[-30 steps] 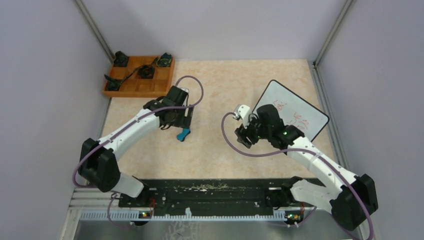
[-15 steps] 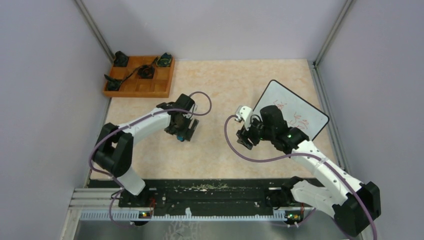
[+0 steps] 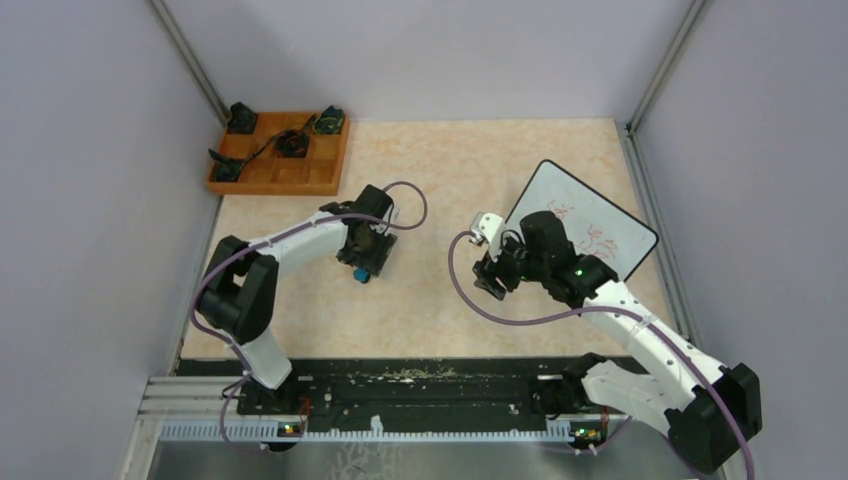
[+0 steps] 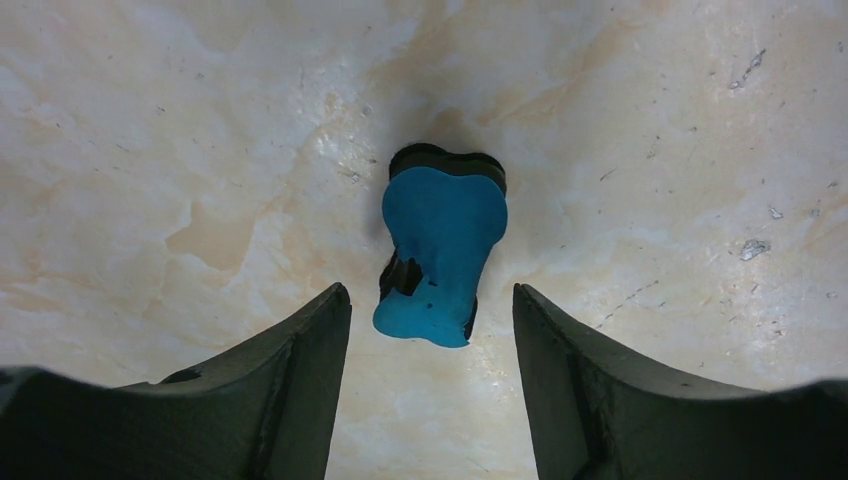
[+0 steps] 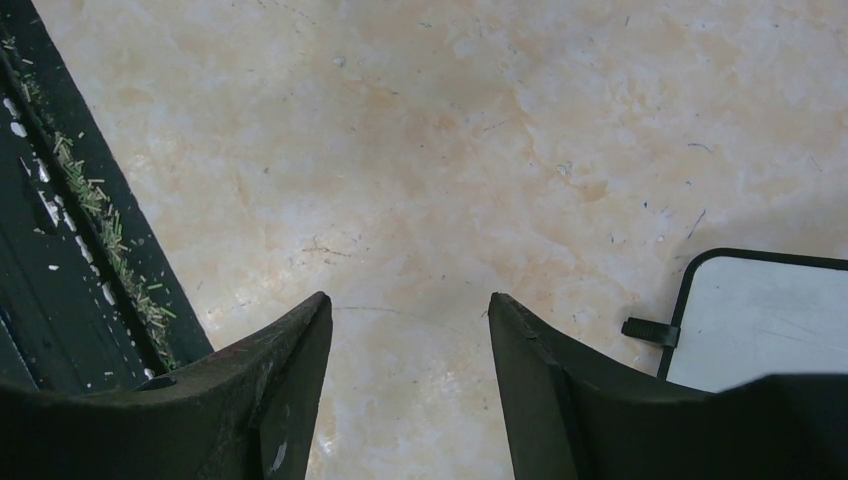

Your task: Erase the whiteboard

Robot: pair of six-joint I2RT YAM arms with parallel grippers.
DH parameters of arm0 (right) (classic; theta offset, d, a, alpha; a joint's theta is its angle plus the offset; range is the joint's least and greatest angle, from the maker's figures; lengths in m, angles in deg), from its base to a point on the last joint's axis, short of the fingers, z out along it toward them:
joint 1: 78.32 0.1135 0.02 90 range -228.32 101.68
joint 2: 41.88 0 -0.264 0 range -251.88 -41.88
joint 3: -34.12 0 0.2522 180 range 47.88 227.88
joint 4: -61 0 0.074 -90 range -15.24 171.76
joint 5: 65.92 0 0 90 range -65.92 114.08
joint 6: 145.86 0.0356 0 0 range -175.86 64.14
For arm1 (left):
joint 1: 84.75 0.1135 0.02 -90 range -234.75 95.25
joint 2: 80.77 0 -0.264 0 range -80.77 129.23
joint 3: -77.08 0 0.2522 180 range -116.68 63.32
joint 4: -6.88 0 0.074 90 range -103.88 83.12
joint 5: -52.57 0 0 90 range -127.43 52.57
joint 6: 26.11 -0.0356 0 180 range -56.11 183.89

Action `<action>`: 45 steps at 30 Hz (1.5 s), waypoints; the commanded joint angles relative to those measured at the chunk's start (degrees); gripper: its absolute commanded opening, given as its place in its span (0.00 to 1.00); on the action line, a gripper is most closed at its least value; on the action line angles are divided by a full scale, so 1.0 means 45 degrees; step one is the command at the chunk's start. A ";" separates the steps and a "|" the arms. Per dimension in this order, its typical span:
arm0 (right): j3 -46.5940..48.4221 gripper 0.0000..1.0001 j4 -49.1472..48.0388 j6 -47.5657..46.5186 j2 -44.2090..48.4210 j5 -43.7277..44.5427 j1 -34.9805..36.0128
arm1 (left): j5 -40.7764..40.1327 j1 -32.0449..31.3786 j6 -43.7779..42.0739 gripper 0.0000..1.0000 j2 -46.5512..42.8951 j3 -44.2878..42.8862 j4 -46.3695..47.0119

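The whiteboard [image 3: 590, 225] lies at the right of the table, white with a black frame and red marks; a corner of it shows in the right wrist view [image 5: 760, 320]. A blue eraser [image 4: 443, 250] with a black underside lies flat on the table; in the top view [image 3: 362, 274] only its tip peeks out below the left wrist. My left gripper [image 4: 430, 320] is open and hovers directly over the eraser, jaws to either side of its near end, not touching it. My right gripper [image 5: 408, 320] is open and empty, above bare table just left of the whiteboard.
A wooden compartment tray [image 3: 280, 178] with small black parts stands at the back left. A black rail [image 3: 420, 385] with scattered debris runs along the near edge, also visible in the right wrist view [image 5: 60, 240]. Grey walls close in left, right and back.
My left gripper has come down closer over the eraser, covering most of it in the top view. The right arm shifted only slightly.
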 commanded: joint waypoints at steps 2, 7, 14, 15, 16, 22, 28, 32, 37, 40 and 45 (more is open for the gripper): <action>0.0207 0.59 -0.0299 -0.0198 0.0342 -0.0296 -0.0011 | -0.0085 0.0265 -0.0161 0.65 -0.0116 -0.0343 0.0254; 0.0196 0.59 -0.0314 -0.0198 0.0436 -0.0278 -0.0012 | 0.0026 0.0306 -0.0149 0.60 0.0093 -0.0386 0.0255; 0.0132 0.59 -0.0275 -0.0238 0.0479 -0.0183 -0.0010 | 0.0311 0.0321 -0.0166 0.57 0.0162 -0.0433 0.0298; 0.0132 0.59 -0.0269 -0.0242 0.0480 -0.0179 -0.0010 | 0.0341 0.0326 -0.0166 0.57 0.0204 -0.0445 0.0300; 0.0132 0.59 -0.0273 -0.0243 0.0479 -0.0188 -0.0013 | 0.0376 0.0331 -0.0156 0.57 0.0234 -0.0464 0.0312; 0.0157 0.59 -0.0292 -0.0240 0.0498 -0.0218 -0.0009 | 0.0579 0.0360 -0.0144 0.54 0.0531 -0.0519 0.0311; 0.0098 0.59 -0.0298 -0.0281 0.0544 -0.0201 -0.0013 | 0.0599 0.0384 -0.0140 0.48 0.0577 -0.0580 0.0335; 0.0091 0.59 -0.0325 -0.0274 0.0540 -0.0215 -0.0007 | 0.0624 0.0390 -0.0170 0.44 0.0480 -0.0528 0.0373; 0.0113 0.59 -0.0249 -0.0257 0.0557 -0.0228 -0.0013 | 0.0722 0.0411 -0.0174 0.37 0.0634 -0.0560 0.0358; 0.0113 0.59 -0.0252 -0.0257 0.0577 -0.0216 -0.0008 | 0.0788 0.0423 -0.0166 0.35 0.0731 -0.0586 0.0320; 0.0093 0.59 -0.0295 -0.0276 0.0606 -0.0209 -0.0013 | 0.0984 0.0414 -0.0165 0.20 0.0840 -0.0609 0.0259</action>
